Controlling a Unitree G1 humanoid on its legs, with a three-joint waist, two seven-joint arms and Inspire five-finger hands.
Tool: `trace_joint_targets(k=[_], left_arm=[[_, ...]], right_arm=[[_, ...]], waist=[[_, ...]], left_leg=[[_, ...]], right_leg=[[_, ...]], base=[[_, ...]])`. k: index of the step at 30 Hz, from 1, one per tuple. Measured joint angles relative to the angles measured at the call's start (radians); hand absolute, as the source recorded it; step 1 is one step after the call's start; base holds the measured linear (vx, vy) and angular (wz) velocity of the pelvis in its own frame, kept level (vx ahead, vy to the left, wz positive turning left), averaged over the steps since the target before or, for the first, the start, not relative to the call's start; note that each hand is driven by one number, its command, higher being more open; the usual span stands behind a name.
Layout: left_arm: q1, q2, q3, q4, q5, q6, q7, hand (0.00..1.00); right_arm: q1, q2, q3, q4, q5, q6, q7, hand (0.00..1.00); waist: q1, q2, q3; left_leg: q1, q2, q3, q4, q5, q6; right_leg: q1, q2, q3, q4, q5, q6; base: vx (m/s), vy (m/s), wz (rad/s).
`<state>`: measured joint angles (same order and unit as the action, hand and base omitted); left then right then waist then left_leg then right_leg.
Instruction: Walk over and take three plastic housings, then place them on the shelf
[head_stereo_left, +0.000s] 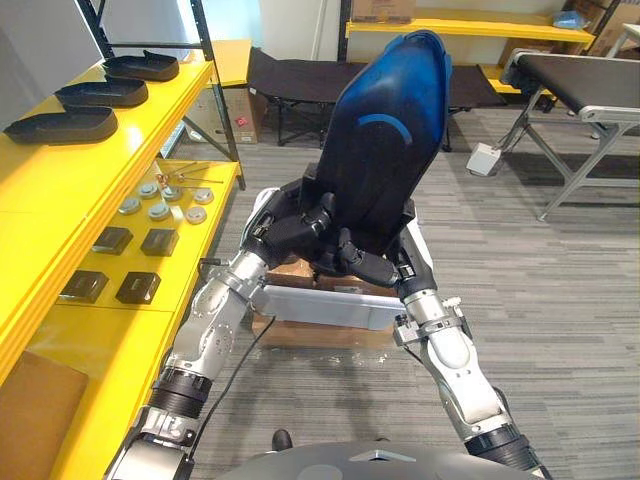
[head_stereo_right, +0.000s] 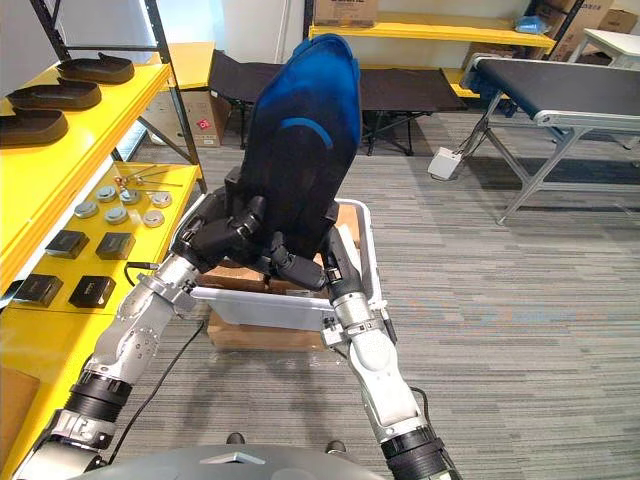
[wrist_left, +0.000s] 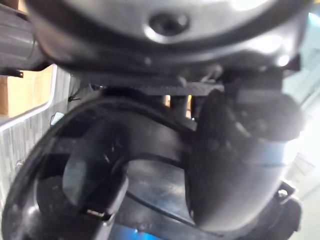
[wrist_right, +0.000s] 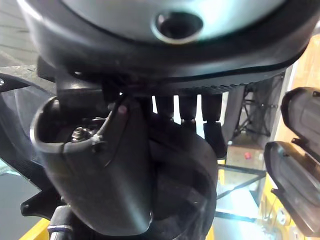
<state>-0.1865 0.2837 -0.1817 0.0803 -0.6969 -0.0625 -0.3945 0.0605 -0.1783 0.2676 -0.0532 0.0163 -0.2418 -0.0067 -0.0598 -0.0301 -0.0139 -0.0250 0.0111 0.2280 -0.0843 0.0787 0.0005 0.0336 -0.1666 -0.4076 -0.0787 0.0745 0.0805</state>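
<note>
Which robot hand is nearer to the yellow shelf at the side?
Left. The left robot hand grips the blue housing on the side facing the yellow shelf; the right robot hand grips the same housing on its far side, farther from the shelf.

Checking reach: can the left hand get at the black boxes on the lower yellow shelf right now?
Probably not yet: the left hand is curled on the blue housing, sharing it with the right hand. Otherwise the way to the black boxes looks free.
</note>
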Motion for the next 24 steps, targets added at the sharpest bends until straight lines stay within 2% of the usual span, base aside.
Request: trace_joint_targets(k=[3, 4, 8, 10, 13, 17, 21, 24], left_arm=[[0.000, -0.001, -0.002, 0.000, 0.000, 0.000, -0.003, 0.00], [0.000, -0.001, -0.004, 0.000, 0.000, -0.001, -0.002, 0.00], [0.000, -0.002, -0.011, 0.000, 0.002, -0.004, 0.005, 0.00], [0.001, -0.004, -0.012, -0.002, 0.001, -0.004, 0.009, 0.00], [0.017, -0.005, -0.008, -0.002, 0.001, -0.005, 0.009, 0.00], [0.060, -0.019, -0.004, -0.007, 0.005, -0.025, 0.029, 0.00], [0.070, -0.073, 0.022, -0.010, 0.067, -0.084, 0.057, 0.00], [0.072, -0.076, 0.055, -0.010, 0.134, -0.123, 0.066, 0.00]], right_arm=[[0.005, 0.000, -0.001, 0.000, 0.000, -0.007, 0.000, 0.00], [0.007, 0.000, -0.001, 0.000, 0.000, -0.009, 0.000, 1.00], [0.013, -0.001, -0.002, 0.000, 0.011, -0.014, 0.009, 1.00], [0.016, -0.005, -0.006, -0.001, 0.058, -0.003, 0.073, 1.00], [0.016, -0.006, -0.020, -0.002, 0.069, 0.026, 0.115, 1.00], [0.017, -0.022, -0.005, 0.013, 0.067, 0.089, 0.140, 1.00], [0.046, -0.016, 0.030, 0.072, 0.066, 0.175, 0.186, 1.00], [0.051, -0.017, 0.040, 0.097, 0.037, 0.210, 0.200, 1.00]], waist=[[-0.001, -0.001, 0.000], [-0.002, -0.002, 0.000], [-0.003, -0.003, 0.000], [-0.001, -0.004, 0.000], [-0.001, -0.006, -0.001], [0.002, -0.012, -0.001], [0.007, -0.019, -0.005], [0.008, -0.019, -0.005]], left_leg=[[0.000, 0.000, 0.000, 0.000, 0.000, 0.000], [0.000, 0.000, 0.000, 0.000, 0.000, 0.000], [0.000, 0.000, 0.000, 0.000, 0.000, 0.000], [-0.001, 0.000, 0.000, 0.000, 0.000, 0.000], [-0.001, 0.000, -0.001, 0.000, 0.000, 0.000], [-0.001, 0.000, -0.004, 0.000, 0.000, 0.001], [-0.002, -0.002, -0.013, 0.000, 0.001, 0.001], [-0.002, -0.002, -0.013, -0.001, 0.001, 0.001]], right_leg=[[0.000, -0.003, 0.000, 0.000, 0.000, 0.000], [0.000, -0.004, 0.000, 0.000, 0.000, 0.000], [0.000, -0.004, 0.000, 0.000, -0.001, -0.001], [0.000, -0.004, 0.000, 0.000, 0.000, 0.000], [0.000, -0.004, -0.001, 0.000, 0.000, 0.000], [0.001, -0.003, -0.004, 0.000, 0.000, 0.000], [0.005, -0.004, -0.013, 0.000, -0.001, -0.001], [0.006, -0.004, -0.013, 0.000, -0.002, -0.002]], base=[[0.00, 0.000, 0.00], [0.00, 0.000, 0.00], [0.00, 0.000, 0.00], [0.00, 0.000, 0.00], [0.00, 0.000, 0.00], [0.00, 0.000, 0.01], [0.00, 0.000, 0.06], [0.00, 0.000, 0.00]])
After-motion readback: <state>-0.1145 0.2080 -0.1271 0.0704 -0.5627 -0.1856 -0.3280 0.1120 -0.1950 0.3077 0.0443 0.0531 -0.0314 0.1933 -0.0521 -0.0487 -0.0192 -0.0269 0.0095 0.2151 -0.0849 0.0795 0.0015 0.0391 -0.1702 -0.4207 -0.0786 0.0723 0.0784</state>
